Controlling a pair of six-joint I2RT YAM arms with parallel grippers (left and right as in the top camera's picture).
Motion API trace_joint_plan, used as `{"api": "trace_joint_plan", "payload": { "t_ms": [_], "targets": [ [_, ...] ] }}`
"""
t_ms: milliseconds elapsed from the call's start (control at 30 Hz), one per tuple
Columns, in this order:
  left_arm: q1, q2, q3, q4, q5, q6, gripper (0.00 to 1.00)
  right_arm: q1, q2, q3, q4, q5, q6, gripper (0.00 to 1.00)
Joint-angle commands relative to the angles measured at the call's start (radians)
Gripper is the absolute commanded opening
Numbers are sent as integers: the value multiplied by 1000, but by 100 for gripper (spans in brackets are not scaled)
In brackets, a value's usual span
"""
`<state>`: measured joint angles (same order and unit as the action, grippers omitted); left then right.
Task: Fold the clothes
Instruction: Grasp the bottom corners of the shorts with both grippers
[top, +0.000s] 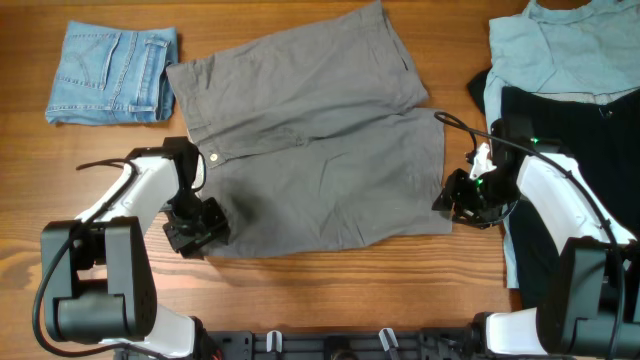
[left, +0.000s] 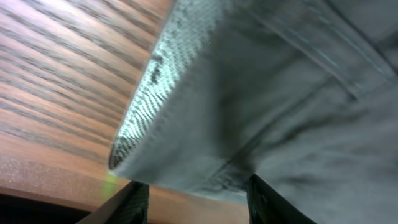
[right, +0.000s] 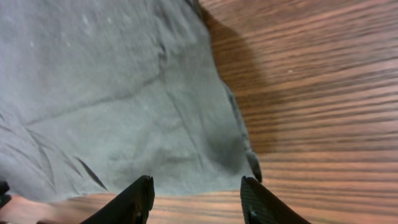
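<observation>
The shorts (top: 320, 150) lie spread flat at the centre of the surface (top: 300, 300), waistband toward 9 o'clock and legs toward 3. At their 7 o'clock corner the left end effector (top: 197, 228) has the waistband corner between half-spread fingers (left: 135, 202); whether they bite the cloth I cannot tell. At the 4 o'clock hem corner the right end effector (top: 455, 200) straddles the flat hem, fingers apart, gripping nothing.

To fold well, both should pinch the near edge through its full thickness, lift level and together, then carry it toward 12 o'clock so that edge meets edge without dragging the far half.

Folded jeans (top: 112, 75) sit at 10 o'clock. A pile of other garments (top: 560, 60) sits at 3.
</observation>
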<state>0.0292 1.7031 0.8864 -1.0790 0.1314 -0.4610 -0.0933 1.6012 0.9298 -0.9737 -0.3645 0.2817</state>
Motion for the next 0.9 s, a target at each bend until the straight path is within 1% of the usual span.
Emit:
{"api": "trace_joint_plan", "payload": {
  "t_ms": [0,33,167,233,300,333,400,533,567,600,633,667,800,867],
  "targets": [
    [4,-16,-25,14,-61,-80,39,0,-4,-15,26,-44,-21,50],
    [6,-16,-25,14,-61,-82,36,0,-4,-15,28,-45,-19,50],
    [27,-16,-30,15,-61,-109,36,0,-4,-15,38,-44,-20,50],
    [30,-16,-42,27,-61,-124,27,0,-4,-16,42,-43,-19,53],
    [30,-16,-64,60,-43,-124,27,0,-4,-32,63,-41,-14,56],
    [30,-16,-71,66,-37,-124,28,0,-4,-44,75,-41,-3,57],
    [30,-16,-81,70,-35,-124,29,0,-4,-73,100,-41,34,58],
    [30,-16,-100,84,-34,-124,24,0,-4,-136,156,-49,87,57],
    [30,-16,-105,93,-31,-124,25,0,-4,-149,159,-48,101,57],
    [30,-16,-113,105,-26,-125,28,0,-4,-159,159,-46,116,57],
    [30,-16,-121,119,-14,-124,40,0,-4,-168,159,-40,117,58],
    [30,-16,-129,131,-1,-124,43,0,-4,-175,161,-24,131,59],
    [30,-16,-145,164,10,-124,41,0,-4,-195,216,-8,167,58],
    [30,-16,-146,174,10,-124,38,0,-4,-198,220,-16,172,58]
  ]
}}
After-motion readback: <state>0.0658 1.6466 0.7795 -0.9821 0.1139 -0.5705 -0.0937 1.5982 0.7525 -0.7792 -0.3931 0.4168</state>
